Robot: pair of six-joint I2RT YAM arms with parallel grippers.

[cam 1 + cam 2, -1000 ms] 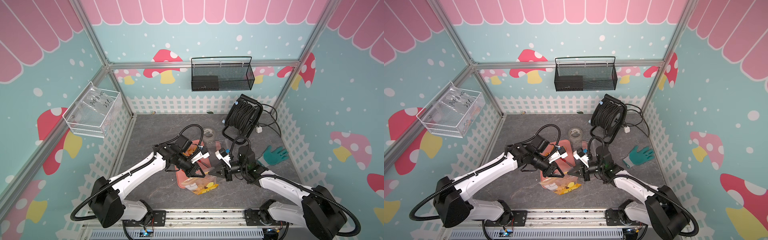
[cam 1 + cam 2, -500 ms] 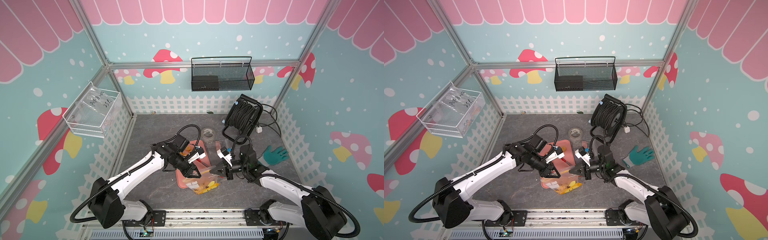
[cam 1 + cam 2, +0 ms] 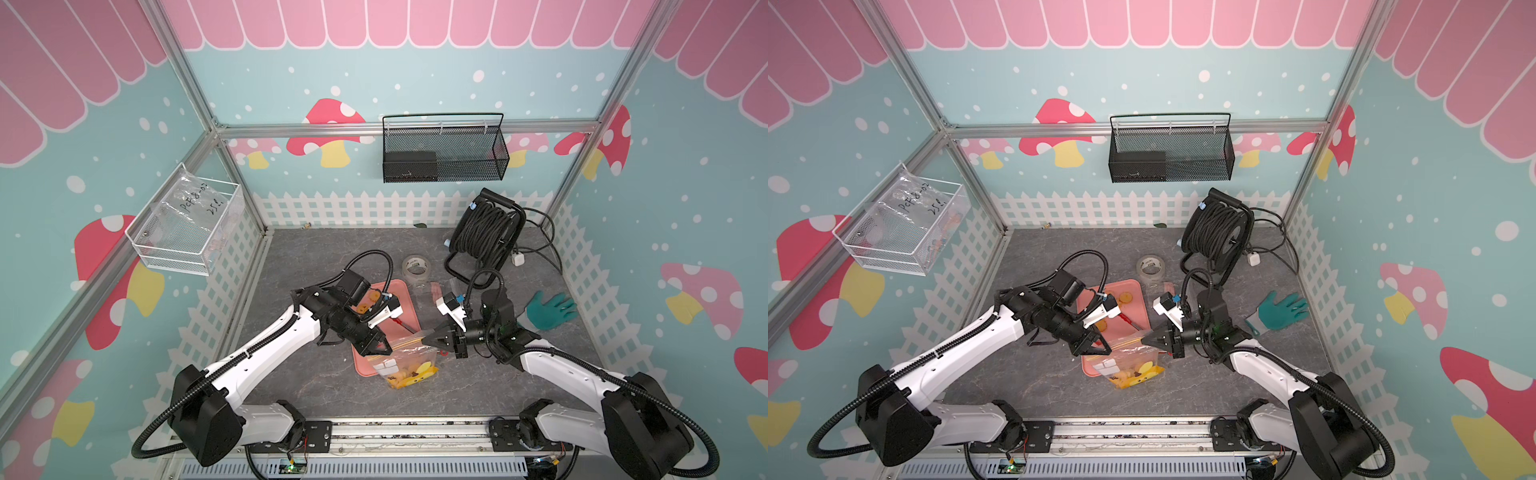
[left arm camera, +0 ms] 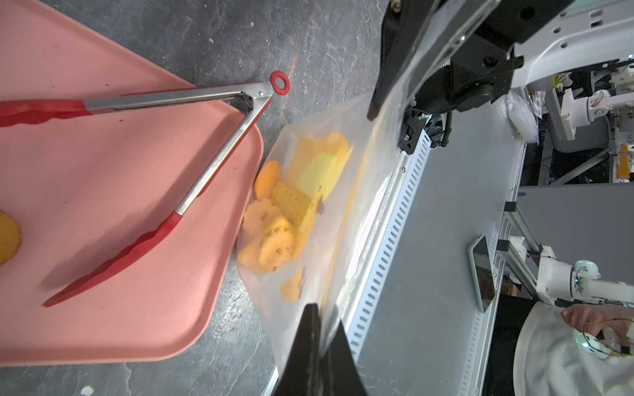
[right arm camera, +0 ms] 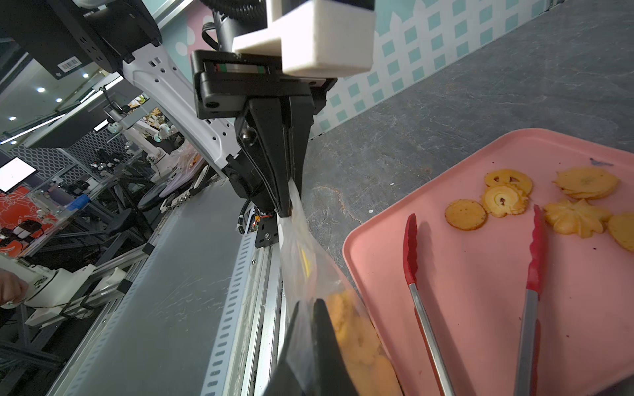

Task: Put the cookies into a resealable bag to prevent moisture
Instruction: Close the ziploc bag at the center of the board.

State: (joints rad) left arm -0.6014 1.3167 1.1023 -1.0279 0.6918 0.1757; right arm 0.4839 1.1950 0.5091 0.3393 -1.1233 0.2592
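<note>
A clear resealable bag (image 3: pixel 411 361) hangs upright over the front edge of the pink tray (image 3: pixel 409 305), stretched between both grippers. My left gripper (image 3: pixel 384 351) is shut on one end of the bag's top edge, its own view showing the film pinched between the jaws (image 4: pixel 326 317). The right gripper (image 3: pixel 424 340) is shut on the other end (image 5: pixel 308 303). Several golden cookies (image 4: pixel 274 219) lie in the bottom of the bag. More cookies (image 5: pixel 507 195) sit on the tray's far part (image 3: pixel 1124 297).
Red-tipped metal tongs (image 4: pixel 192 202) lie open on the tray. Behind it are a tape roll (image 3: pixel 415 266), a clear bag of pink strips (image 3: pixel 434 291), a black cable reel (image 3: pixel 484 232) and a green glove (image 3: pixel 548 309). The table's front rail (image 4: pixel 380 247) runs just beyond the bag.
The left gripper has shifted along the bag's top edge away from the right one, widening the span between them. The right gripper has shifted slightly.
</note>
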